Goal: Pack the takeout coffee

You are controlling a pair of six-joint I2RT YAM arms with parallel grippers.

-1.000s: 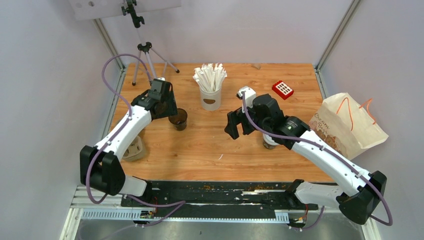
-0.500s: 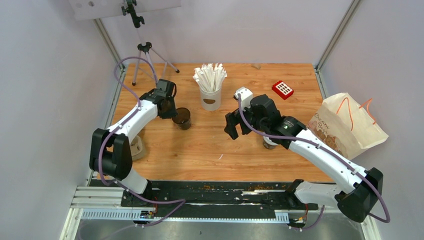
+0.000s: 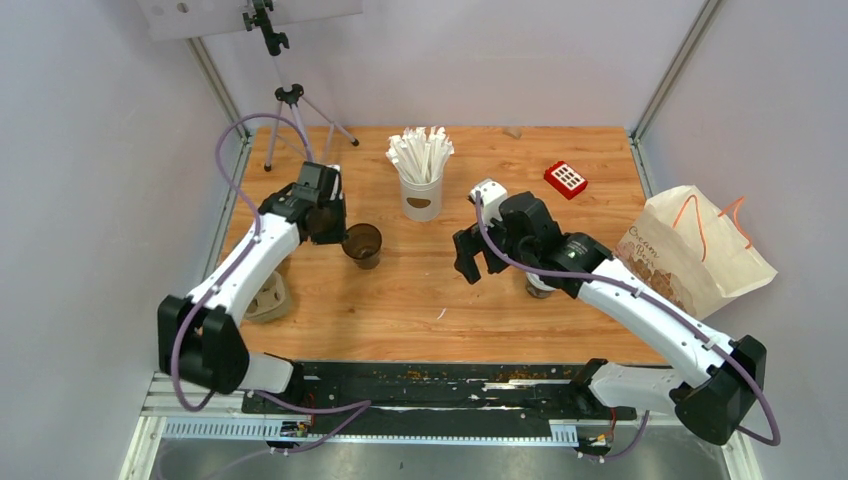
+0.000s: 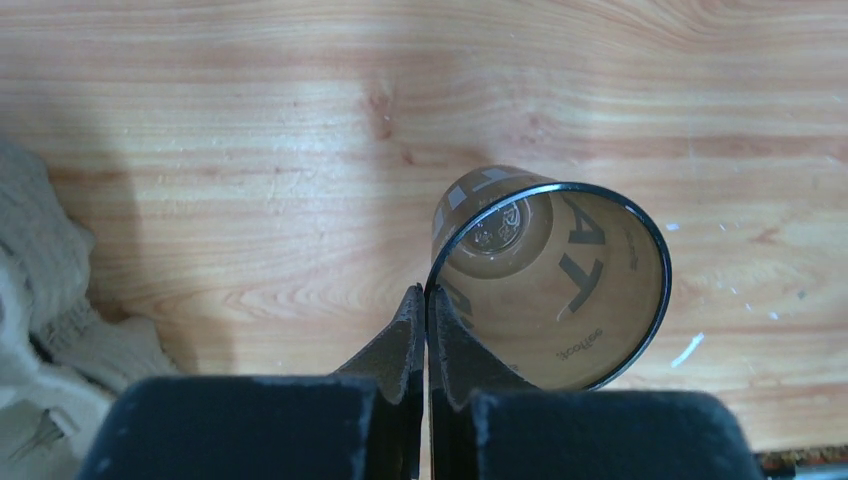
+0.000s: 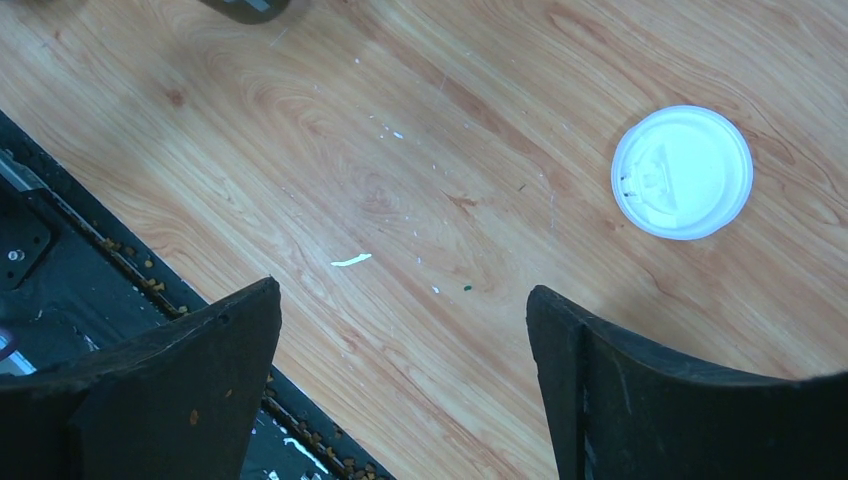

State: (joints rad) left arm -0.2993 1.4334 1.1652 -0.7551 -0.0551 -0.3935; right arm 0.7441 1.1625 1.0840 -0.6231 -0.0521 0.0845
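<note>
The lidless cup point(image 3: 362, 243) stands on the table point(image 3: 400, 300) left of centre, its left rim pinched in my left pincer point(image 3: 335, 225). The carrier point(image 3: 268, 297) lies at the left edge, nearer than that cup. The cup of sticks point(image 3: 421, 185) stands behind centre, with the small box point(image 3: 566, 179) to its right. The lidded cup point(image 5: 681, 172) stands right of centre under my right arm, just right of my right pincer point(image 3: 470, 262). The bag point(image 3: 700, 250) lies at the right edge

Brown cup point(image 4: 560, 290), left of the white cup of sticks point(image 3: 422, 180): large pale block letters on its wall, one resembling "A"; small print illegible. Paper bag point(image 3: 700, 255), right of that white cup: brown cursive, first word apparently "Cream".
</note>
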